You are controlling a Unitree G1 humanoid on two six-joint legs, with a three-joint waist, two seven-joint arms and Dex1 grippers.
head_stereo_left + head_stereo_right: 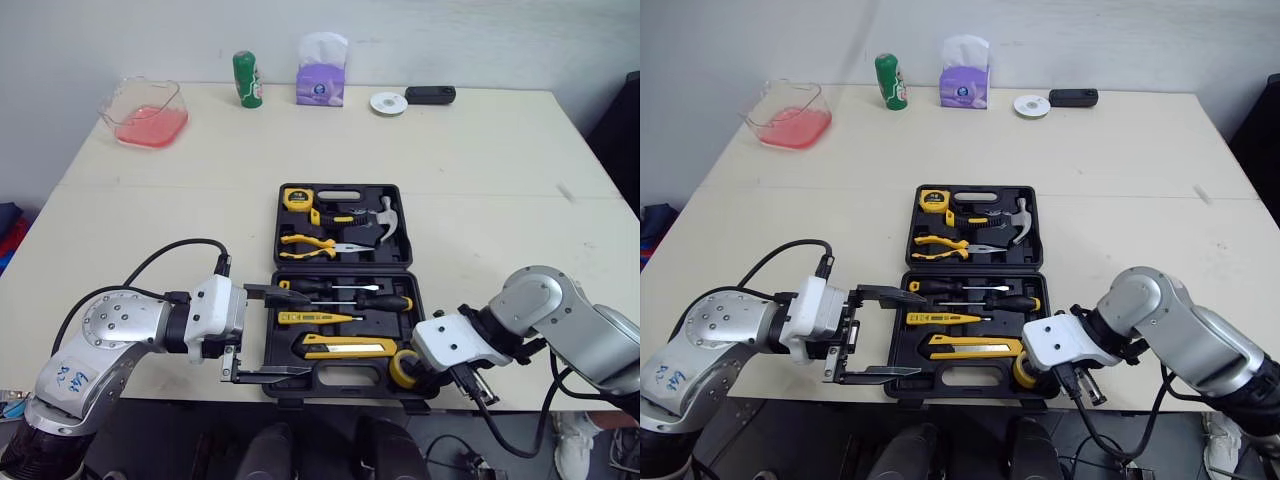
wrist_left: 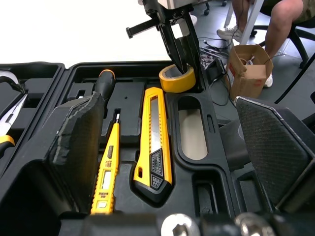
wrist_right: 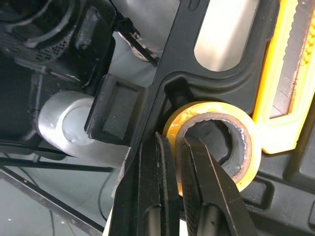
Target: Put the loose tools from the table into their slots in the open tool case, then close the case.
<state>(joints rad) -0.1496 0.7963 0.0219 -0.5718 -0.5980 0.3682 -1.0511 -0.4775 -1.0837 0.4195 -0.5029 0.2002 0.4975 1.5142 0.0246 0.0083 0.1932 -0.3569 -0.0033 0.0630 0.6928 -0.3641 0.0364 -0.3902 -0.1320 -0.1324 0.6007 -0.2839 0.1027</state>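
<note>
Tape roll (image 2: 177,78), yellow, is pinched through its wall by the right gripper (image 3: 174,142), one finger inside the ring and one outside. It lies at the near right corner of the open tool case (image 1: 340,268), just beside the yellow utility knife (image 1: 348,347). The left gripper (image 1: 305,333) is held at the case's near left side with its fingers spread wide and nothing gripped between them, and the case is laid flat near the front edge of the table (image 1: 480,160).
</note>
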